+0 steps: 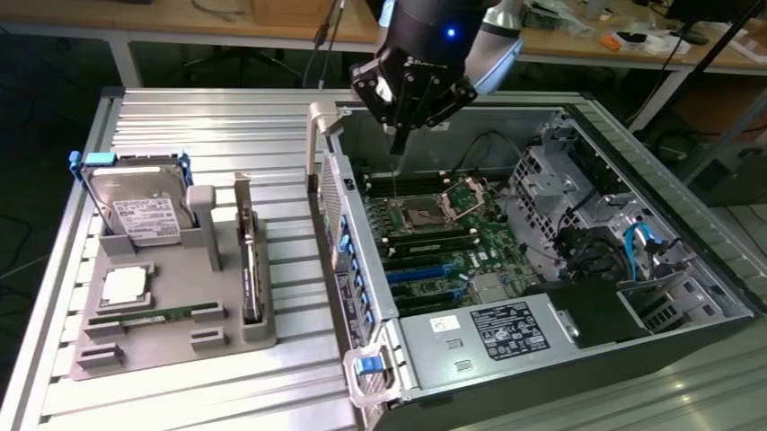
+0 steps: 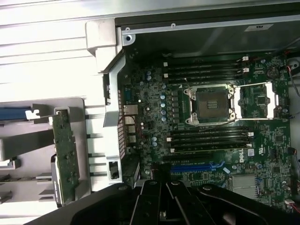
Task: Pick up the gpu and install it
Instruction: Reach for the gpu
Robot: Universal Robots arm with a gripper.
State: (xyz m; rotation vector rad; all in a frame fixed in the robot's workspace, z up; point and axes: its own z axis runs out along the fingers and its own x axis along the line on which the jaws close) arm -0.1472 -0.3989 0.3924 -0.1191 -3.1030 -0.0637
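The gpu (image 1: 248, 262) stands on edge in a slot of the grey holder (image 1: 180, 337), on the exterior view's left, just outside the open computer case (image 1: 359, 269). The wrist view shows the gpu (image 2: 63, 150) as a green board beside the case wall. My gripper (image 1: 397, 144) hangs above the far part of the motherboard (image 1: 437, 229), close to the case's left wall, well apart from the gpu. Its fingers are shut with nothing between them. In the wrist view the gripper (image 2: 164, 190) is dark against the board near the blue expansion slot (image 2: 197, 166).
The holder also carries a silver hard drive (image 1: 144, 215), a processor chip (image 1: 124, 285) and a memory stick (image 1: 150, 316). Inside the case are the open processor socket (image 1: 428, 214), drive cages (image 1: 563, 171), cables and a power supply (image 1: 504, 332). Ribbed aluminium table (image 1: 192, 126) lies around.
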